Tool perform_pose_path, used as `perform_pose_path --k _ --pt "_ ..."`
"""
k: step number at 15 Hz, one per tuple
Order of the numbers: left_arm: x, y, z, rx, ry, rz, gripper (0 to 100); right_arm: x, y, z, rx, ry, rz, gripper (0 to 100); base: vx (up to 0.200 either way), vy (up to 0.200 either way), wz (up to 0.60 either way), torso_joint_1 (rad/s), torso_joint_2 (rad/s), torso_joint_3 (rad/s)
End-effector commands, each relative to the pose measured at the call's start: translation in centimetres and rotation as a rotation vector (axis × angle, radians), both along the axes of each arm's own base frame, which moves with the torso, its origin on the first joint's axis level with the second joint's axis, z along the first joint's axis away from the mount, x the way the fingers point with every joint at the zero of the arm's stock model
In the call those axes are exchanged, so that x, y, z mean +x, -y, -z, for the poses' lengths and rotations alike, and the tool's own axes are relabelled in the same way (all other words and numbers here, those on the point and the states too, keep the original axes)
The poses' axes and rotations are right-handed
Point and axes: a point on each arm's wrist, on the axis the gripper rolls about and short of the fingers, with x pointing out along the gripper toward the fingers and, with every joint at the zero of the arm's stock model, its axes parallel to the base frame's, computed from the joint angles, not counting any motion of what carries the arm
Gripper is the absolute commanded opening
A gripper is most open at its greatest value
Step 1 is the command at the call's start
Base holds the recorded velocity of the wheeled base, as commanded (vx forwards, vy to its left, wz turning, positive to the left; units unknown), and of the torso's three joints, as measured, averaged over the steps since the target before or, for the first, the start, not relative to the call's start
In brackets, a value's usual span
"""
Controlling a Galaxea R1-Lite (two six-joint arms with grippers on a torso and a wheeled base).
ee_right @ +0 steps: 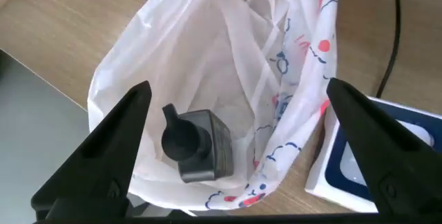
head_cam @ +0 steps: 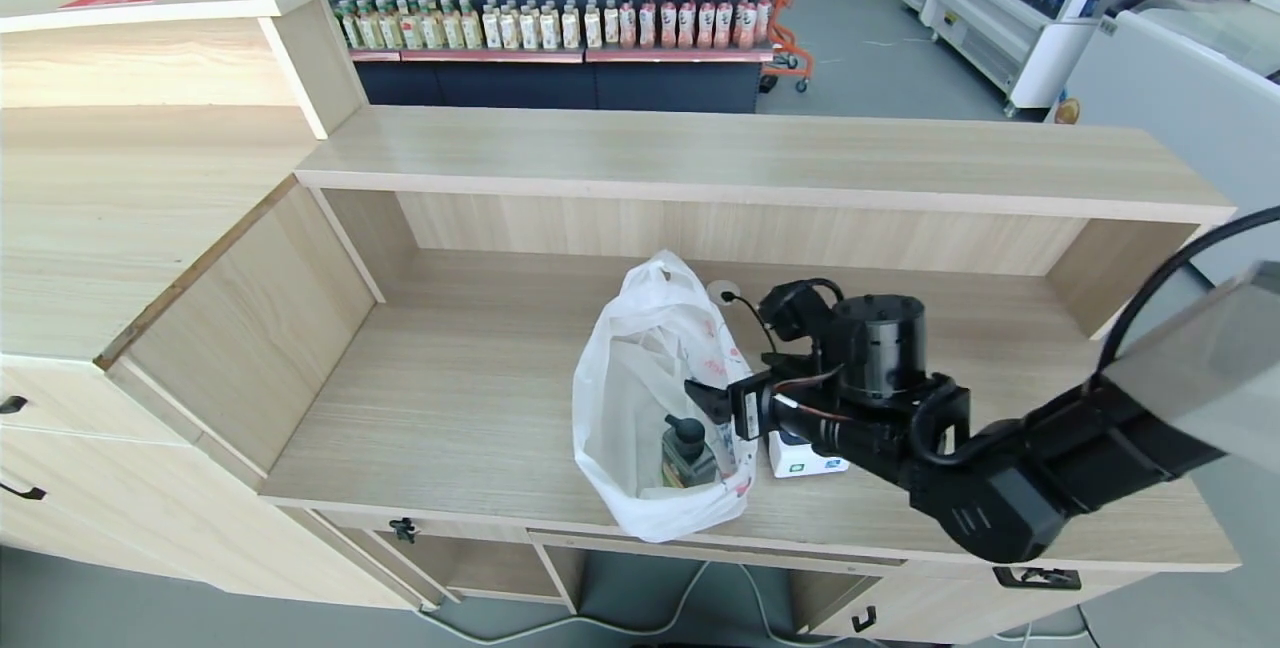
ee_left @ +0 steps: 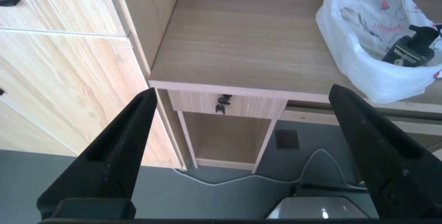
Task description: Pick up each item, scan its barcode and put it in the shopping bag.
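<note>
Pump bottle [ee_right: 197, 148] stands at the bottom of the white shopping bag [ee_right: 228, 44] on the counter [head_cam: 470, 398], below the right gripper [ee_right: 238, 86], whose jaws are spread wide and empty. The left gripper [ee_left: 243, 92], jaws equally wide and empty, hangs before the counter's front edge.

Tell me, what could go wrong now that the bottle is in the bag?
The bag bulges over the front edge of the counter, so it might slide off with the bottle inside. The open right gripper hangs just above the bag's floppy rim; pulling away could snag it. The scanner sits right beside, so a sideways swing might bump it.
</note>
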Motion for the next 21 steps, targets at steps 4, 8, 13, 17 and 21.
perform_pose_path --k 4,8,13,17,21 --pt "0.0 0.0 0.0 -0.001 -0.001 0.000 100 -6.4 11.1 -5.9 0.032 0.015 0.223 100 0.000 0.000 0.00 0.000 0.00 0.000" --pt "0.0 0.0 0.0 -0.002 -0.001 0.000 100 -10.4 16.2 -5.9 0.033 -0.031 0.338 100 0.000 0.000 0.00 0.000 0.00 0.000" --pt "0.0 0.0 0.0 -0.002 0.001 0.000 100 -12.6 17.1 -5.2 0.029 -0.039 0.362 100 0.000 -0.120 0.00 0.003 0.00 0.001" --pt "0.0 0.0 0.0 -0.002 -0.001 0.000 100 -13.4 17.3 -4.5 0.023 -0.055 0.362 100 0.000 -0.200 0.00 0.004 0.00 0.004" --pt "0.0 0.0 0.0 -0.002 -0.001 0.000 100 -13.9 17.3 -4.1 0.019 -0.066 0.362 100 0.000 -0.200 0.00 0.004 0.00 0.005"
